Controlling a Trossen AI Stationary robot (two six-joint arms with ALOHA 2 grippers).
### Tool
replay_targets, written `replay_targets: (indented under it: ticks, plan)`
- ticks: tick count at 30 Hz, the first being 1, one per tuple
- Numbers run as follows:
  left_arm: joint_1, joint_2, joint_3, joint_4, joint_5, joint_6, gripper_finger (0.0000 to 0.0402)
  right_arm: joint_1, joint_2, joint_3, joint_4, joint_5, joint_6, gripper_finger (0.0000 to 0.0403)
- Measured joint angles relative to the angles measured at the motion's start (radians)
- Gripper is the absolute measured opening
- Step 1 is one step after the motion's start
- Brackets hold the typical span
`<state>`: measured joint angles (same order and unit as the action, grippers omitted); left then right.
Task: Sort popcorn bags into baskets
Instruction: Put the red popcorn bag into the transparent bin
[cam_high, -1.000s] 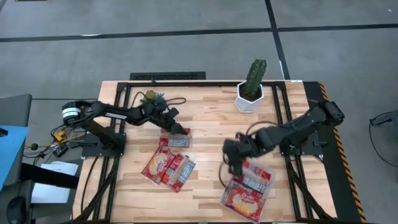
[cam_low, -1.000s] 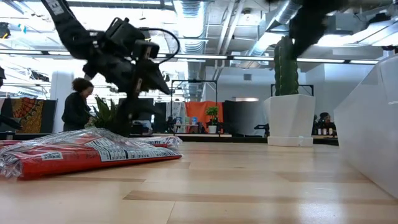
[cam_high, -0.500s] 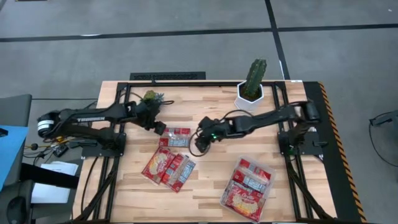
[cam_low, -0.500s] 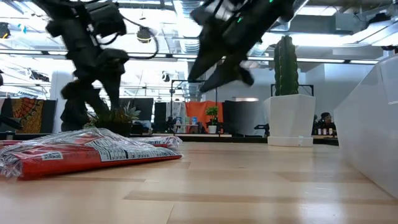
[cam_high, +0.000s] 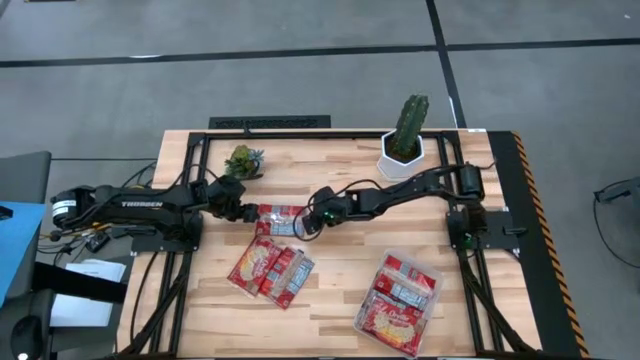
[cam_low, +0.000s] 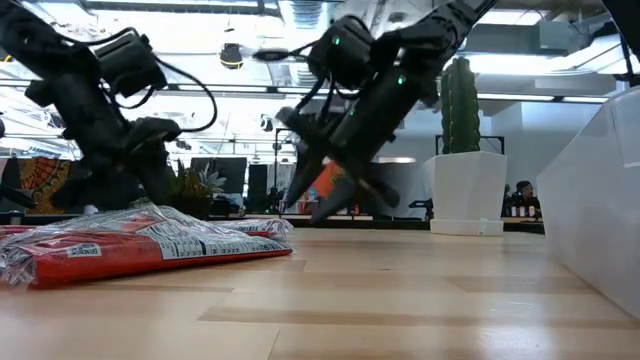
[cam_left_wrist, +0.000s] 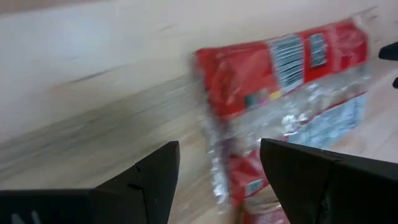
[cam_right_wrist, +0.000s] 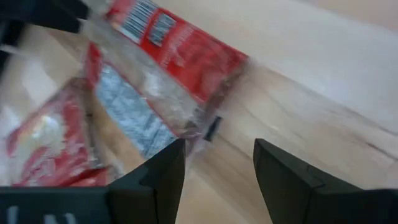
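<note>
Red packet (cam_high: 281, 219) lies near the tabletop's middle; I have my right pincer (cam_high: 308, 226) spread and empty at one end, left pincer (cam_high: 243, 212) likewise at the other. Picking up: next, close, carry to the tray (cam_high: 398, 303) at the near right corner

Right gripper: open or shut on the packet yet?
Open. The right gripper shows a clear gap between its fingers, with the popcorn bag just ahead, ungripped.

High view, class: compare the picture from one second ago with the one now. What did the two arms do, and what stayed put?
The right claw left the tray and swung across to the lone popcorn bag at mid-table. The left claw drew back from that bag's right end to its left end. Both claws are open; neither took hold of anything. The bags, tray and cactus pot stayed put.
</note>
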<state>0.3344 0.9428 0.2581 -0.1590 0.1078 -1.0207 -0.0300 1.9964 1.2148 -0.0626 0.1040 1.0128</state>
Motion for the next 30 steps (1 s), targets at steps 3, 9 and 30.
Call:
replay_targets:
  ticks: [3,9,30]
  plan:
    - [0.000,-0.001,-0.025,0.036,0.001,-0.010,0.0212,0.000,0.024,-0.001,0.028,0.000,0.014,0.0214]
    - [0.000,0.018,-0.051,0.104,0.003,-0.027,0.0212,-0.005,0.097,0.004,0.183,-0.023,0.062,0.0214]
    - [-0.020,0.200,-0.051,0.348,0.103,0.006,0.0212,-0.032,0.165,0.157,0.123,-0.097,-0.041,0.0020]
